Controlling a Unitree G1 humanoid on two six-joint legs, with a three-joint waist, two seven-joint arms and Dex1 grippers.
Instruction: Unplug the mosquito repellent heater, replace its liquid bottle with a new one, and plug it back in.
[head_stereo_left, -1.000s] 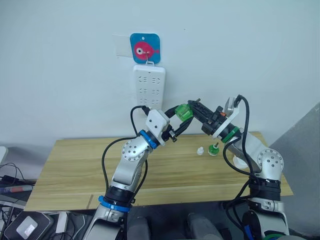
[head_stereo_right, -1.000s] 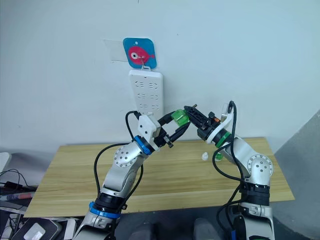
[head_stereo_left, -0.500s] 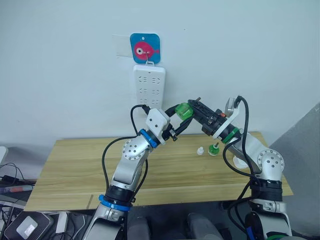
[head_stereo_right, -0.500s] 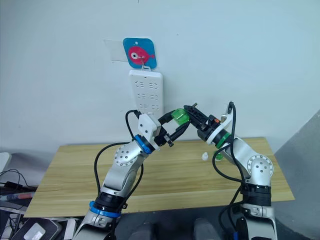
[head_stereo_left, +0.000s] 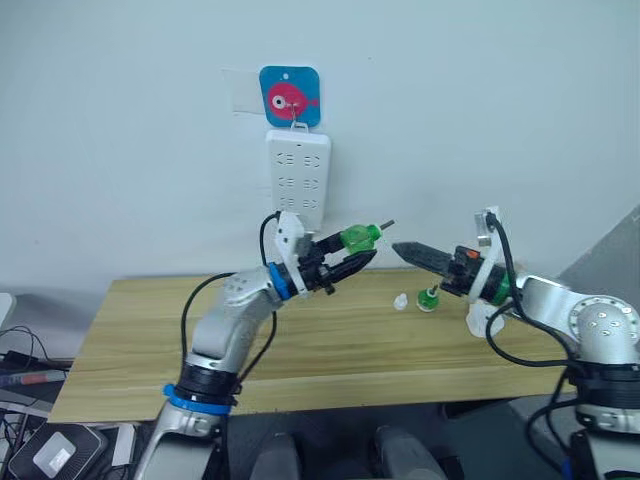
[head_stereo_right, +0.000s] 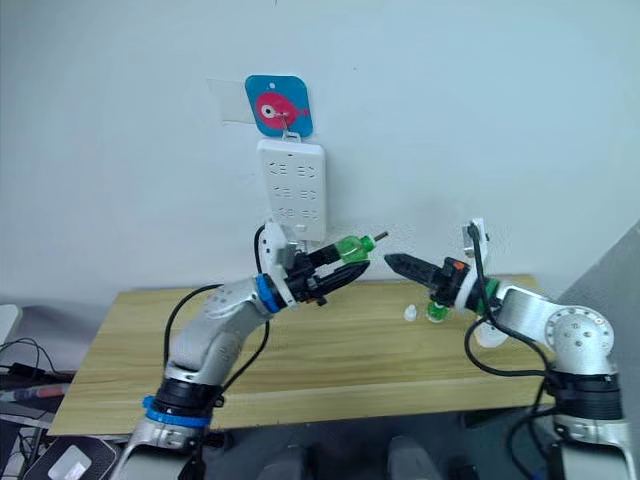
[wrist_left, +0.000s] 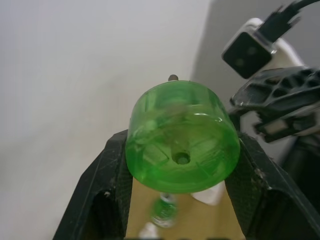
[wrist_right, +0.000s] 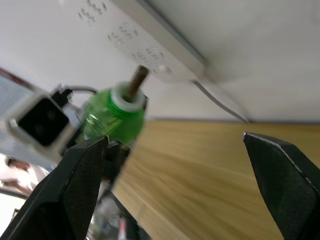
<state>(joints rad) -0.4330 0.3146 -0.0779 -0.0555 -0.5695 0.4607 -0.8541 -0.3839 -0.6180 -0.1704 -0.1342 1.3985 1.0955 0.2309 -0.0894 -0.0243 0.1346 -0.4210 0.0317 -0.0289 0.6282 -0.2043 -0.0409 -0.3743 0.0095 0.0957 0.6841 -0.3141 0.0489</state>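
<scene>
Green bottle (head_stereo_left: 357, 238), wick bared and no cap, sits clamped in our left gripper (head_stereo_left: 352, 250) above the table (head_stereo_left: 150, 340). Our right gripper (head_stereo_left: 408, 250) hangs opposite with fingers spread and nothing in them, just apart from the wick. Beneath it a second bottle (head_stereo_left: 427, 299) and a white cap (head_stereo_left: 400, 301) stand on the wood.

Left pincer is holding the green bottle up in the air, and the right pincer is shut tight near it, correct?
Not quite. The left pincer does hold the green bottle in the air, but the right pincer is open, its fingers spread wide and apart from the bottle. The right wrist view shows it.
</scene>
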